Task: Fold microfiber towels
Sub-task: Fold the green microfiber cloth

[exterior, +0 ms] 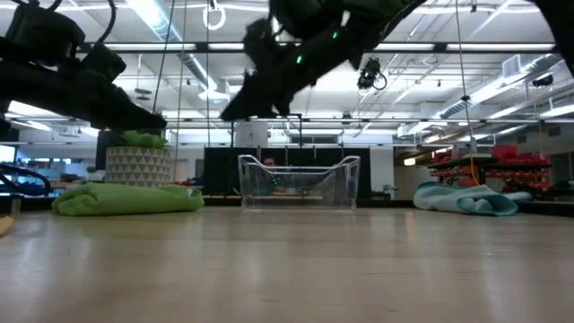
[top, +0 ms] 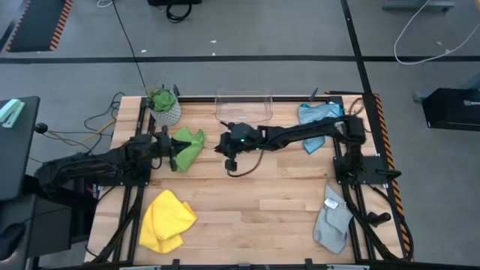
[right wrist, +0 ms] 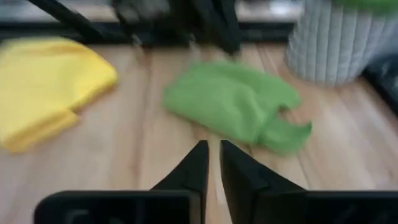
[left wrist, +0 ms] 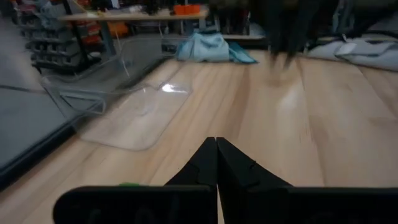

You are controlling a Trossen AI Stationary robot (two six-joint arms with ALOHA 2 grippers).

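Four towels are out on the counter (top: 247, 206): green towel (top: 189, 146) near the far-left corner by the plant (top: 163, 105), yellow towel (top: 166, 219) at the near-left corner, blue towel (top: 319, 116) far right, grey towel (top: 331, 219) near right. The left pincer (top: 173, 154) hangs right at the green towel's edge, fingers pressed together, pinching nothing I can see. The right pincer (top: 229, 161) hovers mid-counter, fingers a sliver apart and empty, facing the green towel. That towel lies between the two pincers, the left one nearer. Whether the left fingertips touch cloth is hard to make out; the bin (top: 244, 106) sits behind.
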